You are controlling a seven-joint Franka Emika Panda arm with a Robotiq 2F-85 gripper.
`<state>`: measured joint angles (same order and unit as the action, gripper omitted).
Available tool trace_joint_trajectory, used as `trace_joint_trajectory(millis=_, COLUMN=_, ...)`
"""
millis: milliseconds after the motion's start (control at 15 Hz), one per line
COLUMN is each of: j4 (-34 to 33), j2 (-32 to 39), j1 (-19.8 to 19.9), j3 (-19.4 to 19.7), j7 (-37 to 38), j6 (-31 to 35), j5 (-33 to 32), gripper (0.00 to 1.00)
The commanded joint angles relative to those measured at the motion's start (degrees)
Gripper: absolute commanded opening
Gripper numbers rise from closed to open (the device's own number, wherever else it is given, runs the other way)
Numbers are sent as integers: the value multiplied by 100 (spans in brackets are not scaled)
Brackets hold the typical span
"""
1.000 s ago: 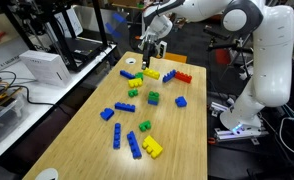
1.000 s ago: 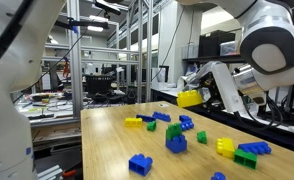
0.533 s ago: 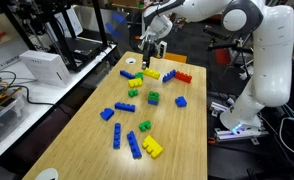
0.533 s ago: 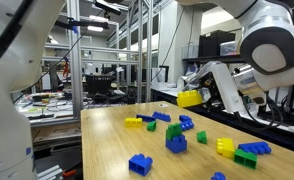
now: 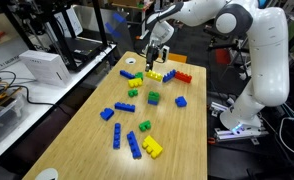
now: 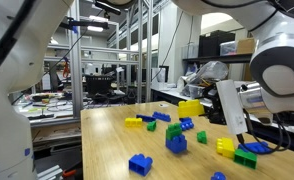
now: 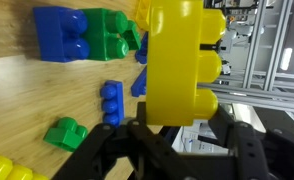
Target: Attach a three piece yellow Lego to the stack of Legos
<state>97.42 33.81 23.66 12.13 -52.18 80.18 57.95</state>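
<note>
Bricks (image 7: 87, 35) in blue and green lie on the tabletop (image 7: 27, 100) at the left of your wrist view. To their right, your fingers (image 7: 105, 150) clamp the three piece yellow Lego (image 7: 182, 65) from both sides, one on each flank, its studs facing right. In an exterior view, the Lego (image 6: 190, 107) hangs above the tabletop.

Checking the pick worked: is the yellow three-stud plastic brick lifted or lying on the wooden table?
Lifted: the gripper clamps the yellow brick, which hangs above the wooden table.
</note>
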Motion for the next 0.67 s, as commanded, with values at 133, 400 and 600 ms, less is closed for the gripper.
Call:
trace_joint_trajectory(millis=133, j4=-238, j2=519, j1=210, j3=-146, j7=-403, j6=-415, j5=180, gripper=39)
trace_joint_trajectory(millis=400, j4=-268, j2=706, j1=160, j3=-221, j7=-509, j6=-410, j5=152, gripper=39)
trace_joint_trajectory(millis=600, j4=-298, j2=802, j1=144, j3=-271, j7=-560, j6=-382, j5=138, gripper=39)
